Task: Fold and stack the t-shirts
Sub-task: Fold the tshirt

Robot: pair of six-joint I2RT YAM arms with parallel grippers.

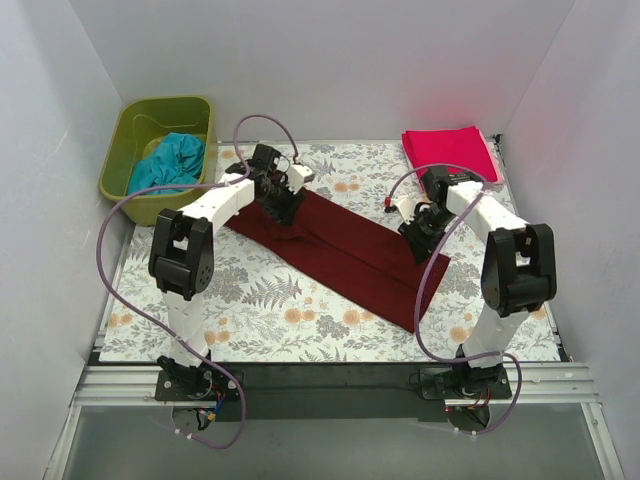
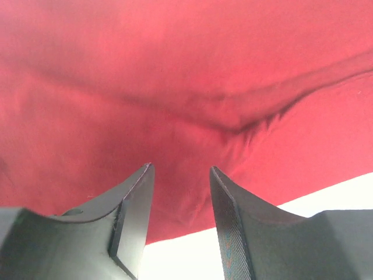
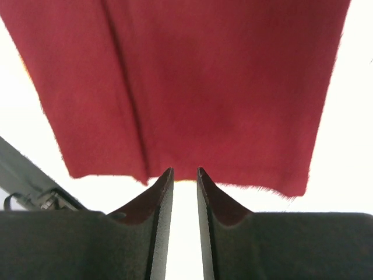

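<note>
Top external view. A green bin [image 1: 120, 175] stands on the far left corner of the floral cover [image 1: 300, 320] of the worktop [image 1: 330, 378]. It holds one item: the teal t-shirt [image 1: 170, 165], bunched loosely inside. The pink-red t-shirt [image 1: 450, 152] lies folded flat at the far right corner of the cover. The maroon t-shirt [image 1: 340, 250] lies on the cover as a long band running diagonally from far left to near right. The left claw [image 1: 283, 210] is down at the band's far-left end and the right claw [image 1: 418, 235] at its near-right end. Neither claw's spread can be judged from this height.

Left wrist view. The left claw [image 2: 182, 169] has its fingers clearly spread with nothing between them. The maroon t-shirt [image 2: 186, 87] fills the frame beyond the tips, with a creased fold line across it.

Right wrist view. The right claw [image 3: 185, 170] has its fingers parted by a narrow gap that holds no cloth. The maroon t-shirt's [image 3: 192, 87] edge lies just beyond the tips, with a lengthwise fold seam visible.
</note>
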